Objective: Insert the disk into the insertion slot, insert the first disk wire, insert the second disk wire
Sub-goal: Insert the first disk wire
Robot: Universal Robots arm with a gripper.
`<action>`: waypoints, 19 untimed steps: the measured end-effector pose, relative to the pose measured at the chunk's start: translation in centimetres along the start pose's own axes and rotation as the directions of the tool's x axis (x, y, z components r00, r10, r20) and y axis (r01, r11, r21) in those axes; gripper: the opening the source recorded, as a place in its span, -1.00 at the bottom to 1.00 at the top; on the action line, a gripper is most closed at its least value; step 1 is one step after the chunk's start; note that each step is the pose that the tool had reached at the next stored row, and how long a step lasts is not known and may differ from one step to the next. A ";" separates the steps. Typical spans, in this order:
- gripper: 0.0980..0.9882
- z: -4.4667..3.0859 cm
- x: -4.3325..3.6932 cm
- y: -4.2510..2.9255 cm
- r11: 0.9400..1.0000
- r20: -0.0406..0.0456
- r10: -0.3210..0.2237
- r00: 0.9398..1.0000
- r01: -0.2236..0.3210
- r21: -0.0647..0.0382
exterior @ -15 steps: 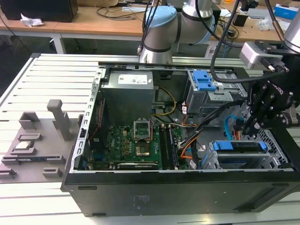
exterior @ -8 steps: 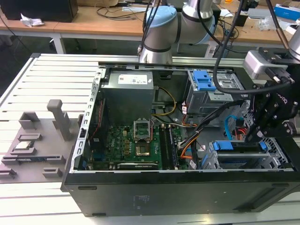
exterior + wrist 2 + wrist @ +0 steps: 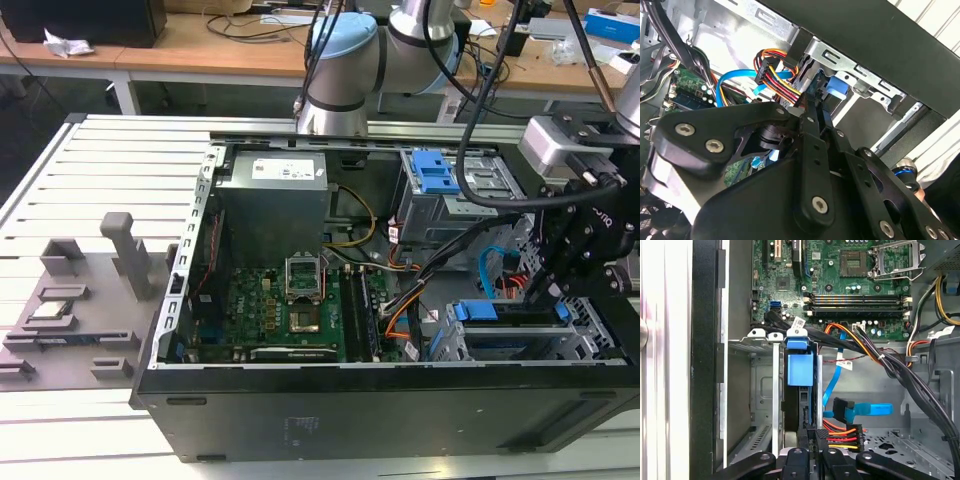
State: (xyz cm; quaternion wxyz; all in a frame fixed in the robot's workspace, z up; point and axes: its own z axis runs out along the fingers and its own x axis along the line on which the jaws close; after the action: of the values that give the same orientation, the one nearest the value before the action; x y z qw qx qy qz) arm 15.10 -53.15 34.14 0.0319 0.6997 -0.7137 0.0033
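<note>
The disk (image 3: 800, 371), in its blue carrier, sits edge-on inside the silver insertion slot (image 3: 760, 390); in the exterior view the disk (image 3: 510, 313) lies in the slot (image 3: 520, 348) at the case's right front corner. My gripper (image 3: 812, 439) is at the disk's rear edge, shut on the black plug of the first disk wire (image 3: 840, 436), an orange, red and yellow bundle. In the second wrist view the fingertips (image 3: 811, 111) pinch that bundle (image 3: 785, 86). The second disk wire (image 3: 867, 410), light blue with a dark plug, hangs loose beside it.
A thick black cable loom (image 3: 900, 372) crosses above the bay. The motherboard (image 3: 290, 310) covers the left and middle of the case floor, with the power supply (image 3: 275, 195) behind it. A taller grey cage with blue latches (image 3: 440, 175) stands at the back right. The black case wall (image 3: 707, 355) borders the slot.
</note>
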 end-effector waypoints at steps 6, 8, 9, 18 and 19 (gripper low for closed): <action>-0.84 -0.14 0.00 0.00 1.000 0.000 0.000 1.000 0.000 0.000; -0.84 -0.20 0.01 0.00 1.000 0.000 0.000 1.000 0.000 0.000; -0.84 -0.21 0.01 0.00 1.000 0.000 0.000 1.000 0.000 0.000; -0.84 0.22 0.17 -0.02 1.000 0.000 0.000 1.000 0.000 0.000; -0.84 0.41 0.18 -0.03 1.000 0.000 0.000 1.000 0.000 0.000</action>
State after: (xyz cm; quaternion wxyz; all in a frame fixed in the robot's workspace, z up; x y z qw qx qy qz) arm 15.11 -53.34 33.74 0.0319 0.6997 -0.7137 0.0034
